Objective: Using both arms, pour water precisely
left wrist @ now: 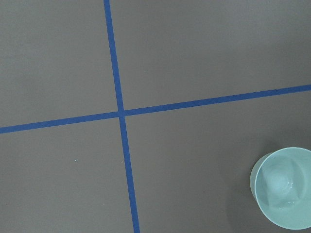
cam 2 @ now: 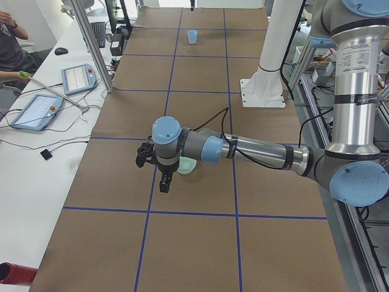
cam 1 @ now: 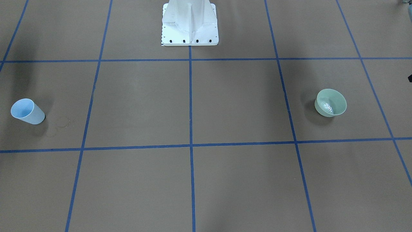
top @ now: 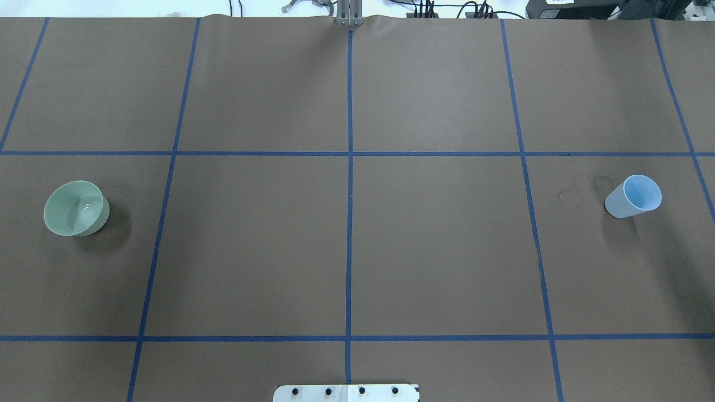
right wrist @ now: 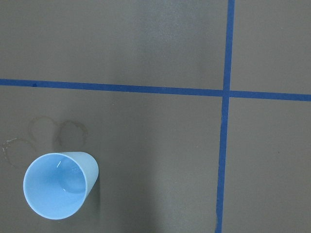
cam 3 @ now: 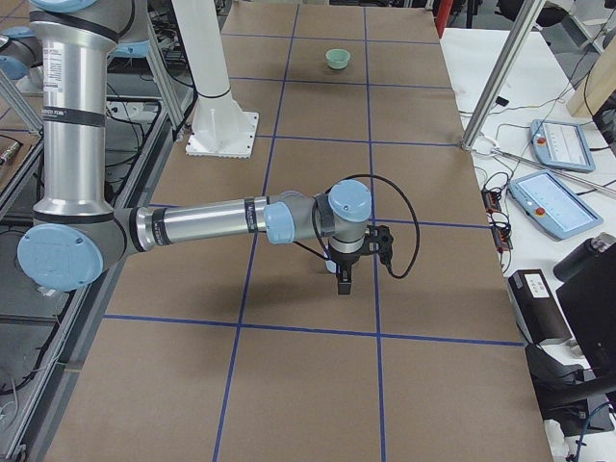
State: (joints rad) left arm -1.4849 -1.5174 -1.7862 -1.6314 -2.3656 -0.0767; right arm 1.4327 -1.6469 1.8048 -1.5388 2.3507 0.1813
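Note:
A pale green bowl [cam 1: 331,102] stands on the brown table on my left side, also in the overhead view [top: 75,207] and the left wrist view [left wrist: 285,188]. White glints of water [cam 1: 326,106] show inside it. A light blue cup [cam 1: 27,111] stands upright on my right side, also in the overhead view [top: 634,196] and the right wrist view [right wrist: 59,185]. My left gripper [cam 2: 161,179] hangs above the table beside the bowl [cam 2: 186,165]. My right gripper [cam 3: 344,279] hangs over the cup's area. I cannot tell whether either is open or shut.
The white pedestal [cam 1: 190,22] stands at the table's robot side. Blue tape lines [top: 349,167] divide the table into squares. Faint ring stains [top: 570,196] lie beside the cup. Tablets [cam 2: 79,76] and cables lie on the operators' bench.

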